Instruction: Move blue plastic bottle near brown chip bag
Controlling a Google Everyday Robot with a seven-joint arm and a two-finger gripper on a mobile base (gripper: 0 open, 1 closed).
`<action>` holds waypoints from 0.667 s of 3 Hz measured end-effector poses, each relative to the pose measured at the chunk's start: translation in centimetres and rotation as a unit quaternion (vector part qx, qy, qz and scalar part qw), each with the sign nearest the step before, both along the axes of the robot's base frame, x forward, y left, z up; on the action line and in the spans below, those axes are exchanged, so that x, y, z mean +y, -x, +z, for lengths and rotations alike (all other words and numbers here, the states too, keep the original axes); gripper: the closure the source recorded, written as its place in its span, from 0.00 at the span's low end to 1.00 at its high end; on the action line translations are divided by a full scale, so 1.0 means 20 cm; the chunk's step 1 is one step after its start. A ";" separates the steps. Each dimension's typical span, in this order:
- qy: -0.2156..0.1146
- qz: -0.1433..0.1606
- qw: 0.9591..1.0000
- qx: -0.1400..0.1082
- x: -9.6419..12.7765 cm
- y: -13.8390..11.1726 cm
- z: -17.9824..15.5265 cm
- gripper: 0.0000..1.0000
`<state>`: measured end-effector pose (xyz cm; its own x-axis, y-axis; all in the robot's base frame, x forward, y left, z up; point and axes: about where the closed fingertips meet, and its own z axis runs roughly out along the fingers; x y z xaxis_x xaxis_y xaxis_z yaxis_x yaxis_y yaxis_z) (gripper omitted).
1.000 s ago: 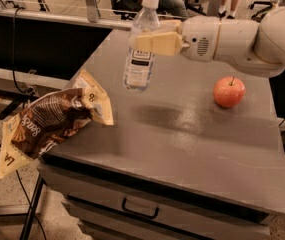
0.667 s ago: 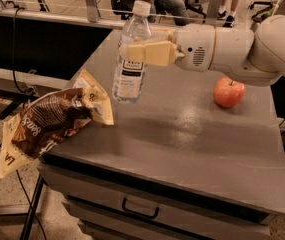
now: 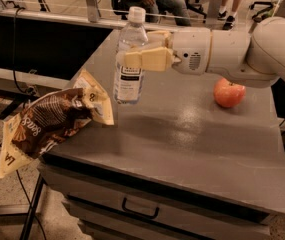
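Note:
The blue plastic bottle (image 3: 128, 79) is a clear slim bottle with a white cap and a white label. My gripper (image 3: 134, 53) is shut on its upper body and holds it upright, just above the grey tabletop (image 3: 192, 149). The arm reaches in from the right. The brown chip bag (image 3: 47, 121) lies at the table's left edge, partly hanging over it, a short way left of and below the bottle.
A red apple (image 3: 228, 93) sits on the table at the right, under the arm. The table has a drawer with a handle (image 3: 140, 210) in front. People and chairs are behind the back edge.
The gripper has carried the bottle leftward across the table, from the back middle toward the chip bag. The apple and bag have not moved.

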<state>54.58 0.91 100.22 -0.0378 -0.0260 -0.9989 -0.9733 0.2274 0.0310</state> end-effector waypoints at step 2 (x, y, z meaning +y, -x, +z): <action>0.053 -0.036 0.995 -0.082 -0.05 -0.08 -0.15 1.00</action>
<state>56.28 -0.14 97.22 0.1199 -0.1355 -0.9835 -0.9443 0.2903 -0.1551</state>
